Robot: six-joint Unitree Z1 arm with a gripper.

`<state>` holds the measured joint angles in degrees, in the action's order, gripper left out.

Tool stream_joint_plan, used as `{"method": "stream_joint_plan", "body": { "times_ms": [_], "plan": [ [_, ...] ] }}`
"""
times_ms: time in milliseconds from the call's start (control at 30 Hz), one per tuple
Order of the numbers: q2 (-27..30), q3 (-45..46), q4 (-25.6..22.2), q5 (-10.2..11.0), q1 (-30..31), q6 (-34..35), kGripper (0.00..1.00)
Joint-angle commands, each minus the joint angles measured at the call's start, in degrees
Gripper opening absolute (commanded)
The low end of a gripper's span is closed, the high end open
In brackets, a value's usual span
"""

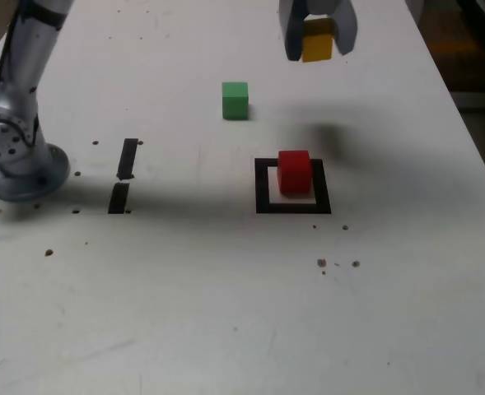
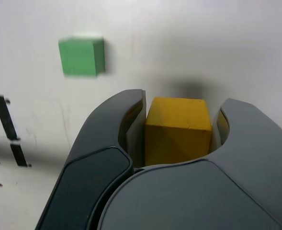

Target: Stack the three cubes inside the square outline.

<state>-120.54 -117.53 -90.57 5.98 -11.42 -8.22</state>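
Observation:
My gripper (image 1: 317, 37) is shut on the yellow cube (image 1: 317, 43), lifted off the table at the far side, beyond the square outline. In the wrist view the yellow cube (image 2: 179, 130) sits squeezed between the two dark fingers (image 2: 126, 129). The red cube (image 1: 294, 171) stands inside the black square outline (image 1: 263, 188) with its white centre. The green cube (image 1: 235, 99) rests on the table, further back and toward the exterior view's left of the outline; the wrist view also shows the green cube (image 2: 82, 56).
The arm's base (image 1: 16, 164) stands at the exterior view's left. Two short black strips (image 1: 123, 174) lie between the base and the outline. Small dark specks (image 1: 333, 263) dot the white table. The table's right edge (image 1: 473, 140) runs close to the gripper.

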Motion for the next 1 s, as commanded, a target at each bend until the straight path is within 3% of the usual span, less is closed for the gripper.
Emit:
{"method": "stream_joint_plan", "body": {
  "times_ms": [0,167,333,567,967],
  "plan": [
    [2.03,2.82,-0.78,-0.16,6.81,3.38,0.23],
    [3.93,7.94,-0.50,-1.52,15.27,10.04,0.23],
    [3.30,11.32,0.65,-3.35,18.91,13.72,0.23],
    [1.28,14.82,3.84,-4.65,20.12,15.16,0.23],
    [-0.29,18.05,8.01,-4.06,19.33,15.16,0.23]
  ]
}}
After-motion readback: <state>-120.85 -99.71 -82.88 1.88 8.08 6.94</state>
